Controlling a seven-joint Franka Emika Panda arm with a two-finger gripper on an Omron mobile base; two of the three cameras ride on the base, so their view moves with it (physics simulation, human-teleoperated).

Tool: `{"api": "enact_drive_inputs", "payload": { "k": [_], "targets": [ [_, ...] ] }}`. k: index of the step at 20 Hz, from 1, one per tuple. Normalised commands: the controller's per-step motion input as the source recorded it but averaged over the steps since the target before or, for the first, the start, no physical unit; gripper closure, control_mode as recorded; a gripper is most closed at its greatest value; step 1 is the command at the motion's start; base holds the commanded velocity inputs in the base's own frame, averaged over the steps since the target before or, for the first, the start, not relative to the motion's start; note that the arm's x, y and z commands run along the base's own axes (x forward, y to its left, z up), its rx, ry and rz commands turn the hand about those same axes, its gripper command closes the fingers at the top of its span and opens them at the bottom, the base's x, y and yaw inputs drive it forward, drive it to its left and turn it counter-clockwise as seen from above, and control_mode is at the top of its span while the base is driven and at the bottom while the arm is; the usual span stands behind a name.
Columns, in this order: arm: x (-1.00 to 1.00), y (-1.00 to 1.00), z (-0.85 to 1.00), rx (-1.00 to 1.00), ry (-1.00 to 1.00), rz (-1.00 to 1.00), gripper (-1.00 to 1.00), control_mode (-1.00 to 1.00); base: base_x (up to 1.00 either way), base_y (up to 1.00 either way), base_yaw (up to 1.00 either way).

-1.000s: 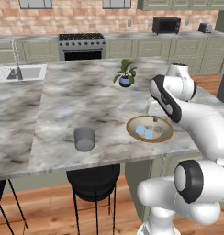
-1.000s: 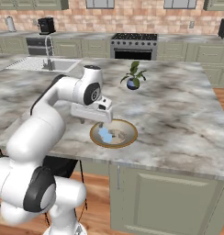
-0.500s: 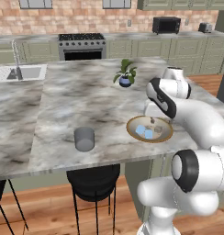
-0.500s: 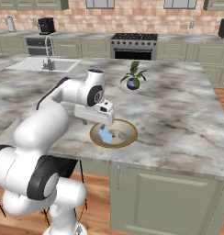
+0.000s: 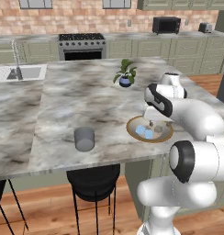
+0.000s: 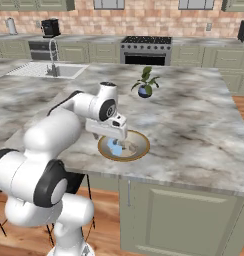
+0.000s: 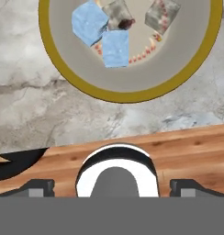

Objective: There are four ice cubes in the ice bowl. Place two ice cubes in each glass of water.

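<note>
Pale blue translucent ice cubes (image 7: 101, 34): inside wide tan gold-rimmed ice bowl (image 5: 132, 130), near surface's front edge. Tool (image 5: 154, 125): lowered over bowl, spread wide, empty. Grey tumbler (image 5: 84, 139): unfilled; pickup pending.

Grey-veined marble island worktop (image 5: 77, 101), red brick back wall (image 5: 86, 18), sage-green panelled cabinets (image 6: 184, 210), stainless steel range (image 5: 81, 46), steel sink with faucet (image 6: 51, 67), black round stool (image 5: 93, 183), orange wooden plank floor (image 5: 45, 215)

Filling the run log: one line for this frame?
phase: reaching for ice | gripper: open, empty, above ice bowl | ice cubes: in bowl | glass of water: on counter, no ice visible
</note>
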Motion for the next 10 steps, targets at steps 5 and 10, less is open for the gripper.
{"api": "enact_drive_inputs", "payload": {
  "k": [5,10],
  "targets": [
    [0.09,-0.04,-0.3,-0.01,-0.01,0.0,-1.0,-1.0,0.0,0.0,0.0],
    [0.02,0.0,-0.31,-0.05,-0.04,0.03,-1.0,-1.0,0.0,0.0,0.0]
  ]
}}
